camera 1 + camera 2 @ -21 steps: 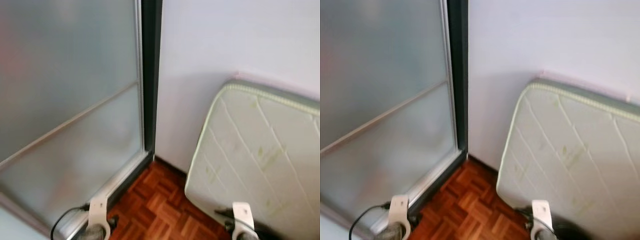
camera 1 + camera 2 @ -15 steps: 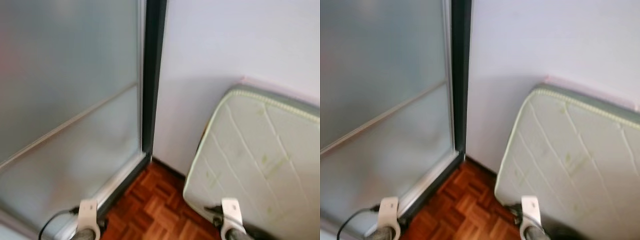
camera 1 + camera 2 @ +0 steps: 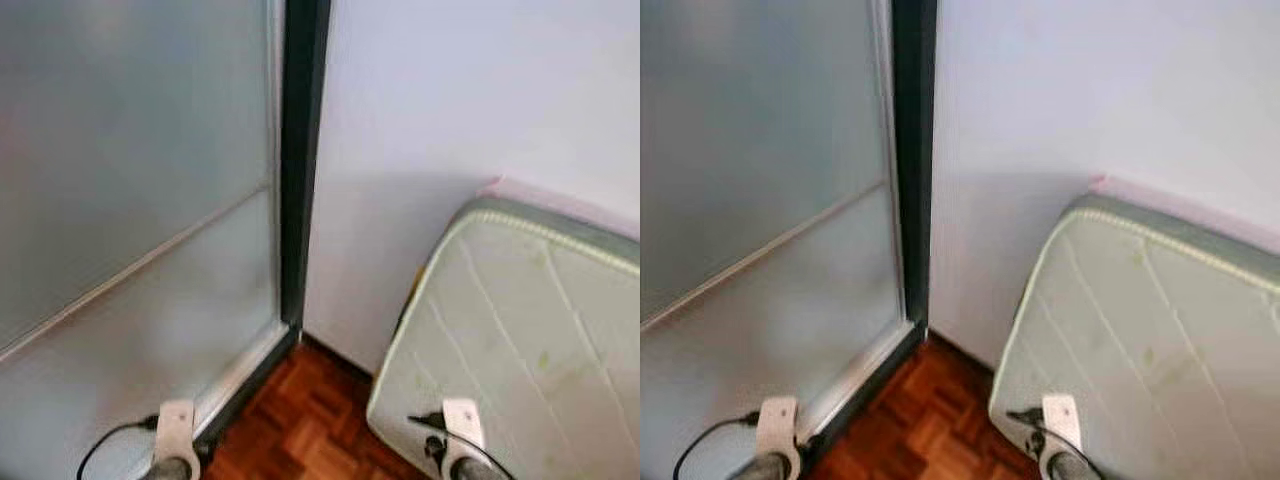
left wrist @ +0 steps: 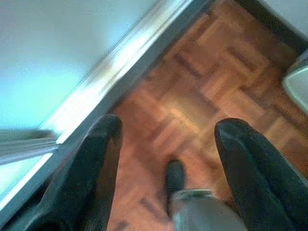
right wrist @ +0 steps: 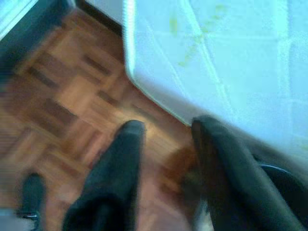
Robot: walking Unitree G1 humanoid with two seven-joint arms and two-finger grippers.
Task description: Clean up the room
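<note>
No loose item lies in view. My left gripper (image 4: 171, 127) hangs low over the parquet floor (image 4: 202, 77), beside the sliding door's metal track (image 4: 120, 57). Its two black fingers (image 4: 96, 163) stand apart with nothing between them. My right gripper (image 5: 168, 126) also hangs low and open, with nothing in it, close to the lower corner of a white quilted mattress (image 5: 216, 53). Both wrists (image 3: 173, 430) (image 3: 462, 428) show at the bottom of the eye views.
A frosted glass sliding door (image 3: 130, 200) with a dark frame (image 3: 300, 160) fills the left. A white wall (image 3: 450, 100) meets it in the corner. The mattress (image 3: 510, 350) leans against the wall on the right. A narrow strip of parquet (image 3: 300, 430) runs between them.
The whole picture has shifted, so the camera has tilted up a little: less floor shows and the mattress sits lower. Both arms hang as before.
</note>
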